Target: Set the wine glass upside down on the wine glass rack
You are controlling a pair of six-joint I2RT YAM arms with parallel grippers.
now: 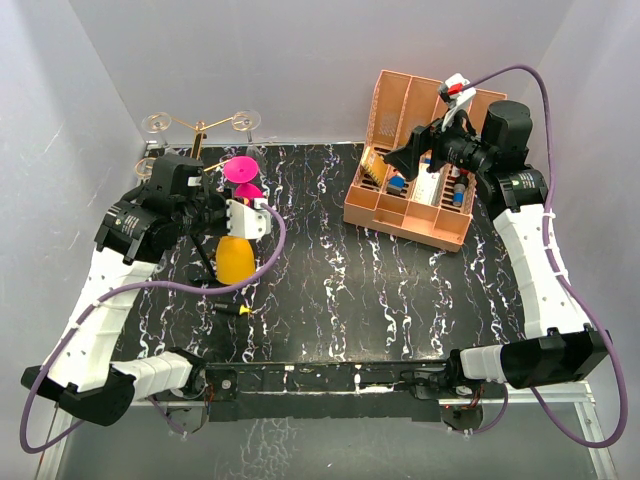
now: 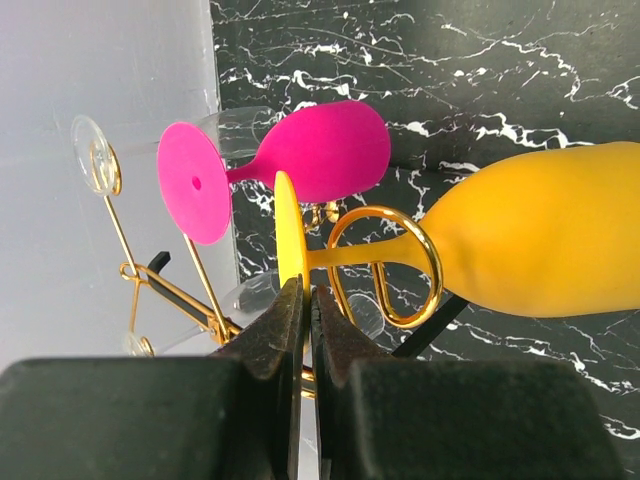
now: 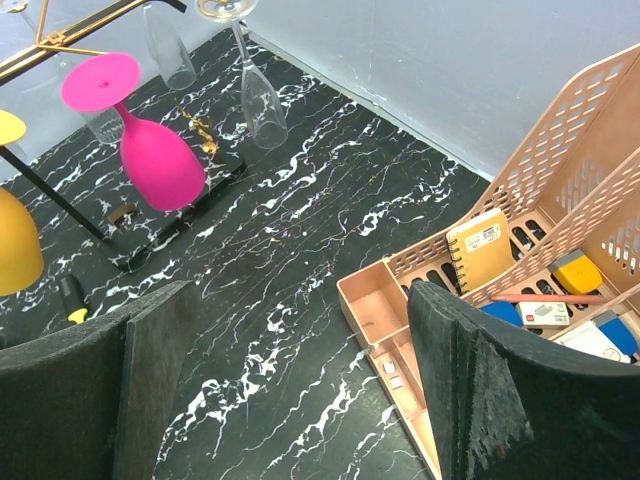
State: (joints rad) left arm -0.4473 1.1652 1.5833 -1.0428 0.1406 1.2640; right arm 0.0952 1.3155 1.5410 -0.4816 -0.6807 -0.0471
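The yellow wine glass (image 2: 540,245) is opaque, with a rounded bowl, a thin stem and a flat disc foot. It hangs bowl-down at the table's (image 1: 350,290) left rear. Its stem crosses a curled loop of the gold wire rack (image 2: 385,209), beside a pink glass (image 2: 320,150). The left tool (image 2: 305,300) pinches the foot's edge. The right tool (image 3: 295,340) is spread wide. The bowl is cut off at the frame edge, and I cannot tell whether the foot rests on the wire.

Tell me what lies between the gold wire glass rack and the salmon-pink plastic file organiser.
Nothing: only bare black marbled tabletop separates the gold wire glass rack and the salmon-pink file organiser. The top external view shows it; the right wrist view agrees.
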